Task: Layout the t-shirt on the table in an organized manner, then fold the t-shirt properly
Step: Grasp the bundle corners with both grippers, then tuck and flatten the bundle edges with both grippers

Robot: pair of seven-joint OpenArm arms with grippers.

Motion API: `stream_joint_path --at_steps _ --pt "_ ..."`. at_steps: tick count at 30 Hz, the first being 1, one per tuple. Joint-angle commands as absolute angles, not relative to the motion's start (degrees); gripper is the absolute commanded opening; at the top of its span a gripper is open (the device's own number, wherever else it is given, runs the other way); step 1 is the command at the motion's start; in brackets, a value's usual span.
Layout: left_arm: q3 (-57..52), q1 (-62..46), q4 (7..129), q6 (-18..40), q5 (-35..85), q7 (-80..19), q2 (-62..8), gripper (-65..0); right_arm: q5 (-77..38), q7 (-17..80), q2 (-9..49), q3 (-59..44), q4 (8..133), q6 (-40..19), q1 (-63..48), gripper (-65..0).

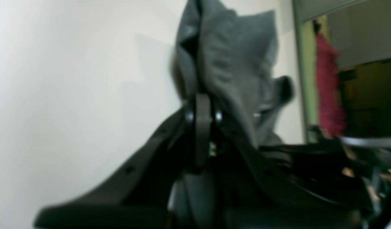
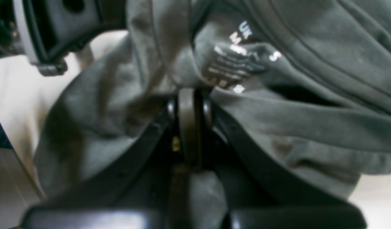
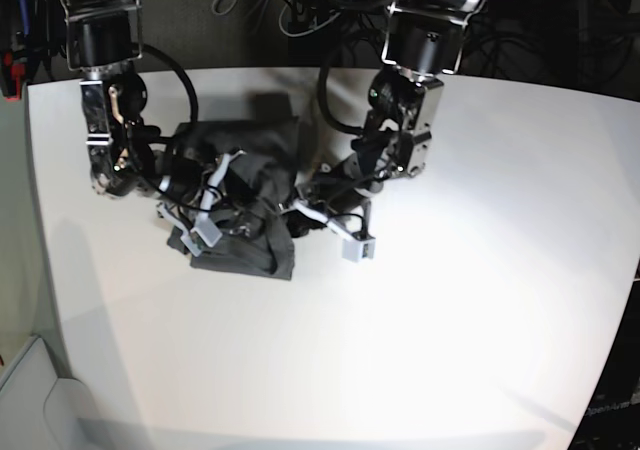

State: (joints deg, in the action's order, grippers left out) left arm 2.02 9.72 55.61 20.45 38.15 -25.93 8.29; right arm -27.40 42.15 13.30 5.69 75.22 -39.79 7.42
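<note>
On the table's (image 3: 480, 300) far-left part, the shirt (image 3: 240, 230) lies bunched; I have both grippers, left (image 1: 202, 105) and right (image 2: 189, 95), clenched on its folds, presumably to spread it.

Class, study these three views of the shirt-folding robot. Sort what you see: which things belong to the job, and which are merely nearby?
Part of the job:
- crumpled dark charcoal-grey cloth t-shirt
- large smooth white table
- left gripper, jaws shut on the t-shirt
- right gripper, jaws shut on the t-shirt

Merely nearby:
- red cloth hanging in the background
- black cables behind the table
</note>
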Motion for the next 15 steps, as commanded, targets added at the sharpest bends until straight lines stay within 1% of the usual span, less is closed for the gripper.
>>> stream_joint_path --at_steps 1,6,9,13,15 --pt "3.03 9.98 55.69 21.05 40.22 -27.38 9.0 -64.7 -27.91 41.89 13.58 5.76 75.91 -40.0 8.31 -62.6" --pt "6.2 11.03 55.43 20.88 44.53 -27.82 9.0 -64.7 -27.91 41.89 13.67 5.76 75.91 -40.0 8.48 -62.5" --pt "5.93 11.21 55.43 20.88 47.08 -30.55 9.0 -64.7 -27.91 41.89 13.67 5.76 75.91 -40.0 8.48 -62.5" --pt "5.85 11.3 55.69 20.88 47.96 -31.25 8.92 -64.7 -27.91 41.8 13.67 5.76 74.24 -40.0 8.66 -62.5" --pt "5.67 11.3 56.13 20.88 48.04 -31.25 7.6 -64.7 -27.91 41.8 13.67 5.76 73.54 -40.0 8.75 -62.5"
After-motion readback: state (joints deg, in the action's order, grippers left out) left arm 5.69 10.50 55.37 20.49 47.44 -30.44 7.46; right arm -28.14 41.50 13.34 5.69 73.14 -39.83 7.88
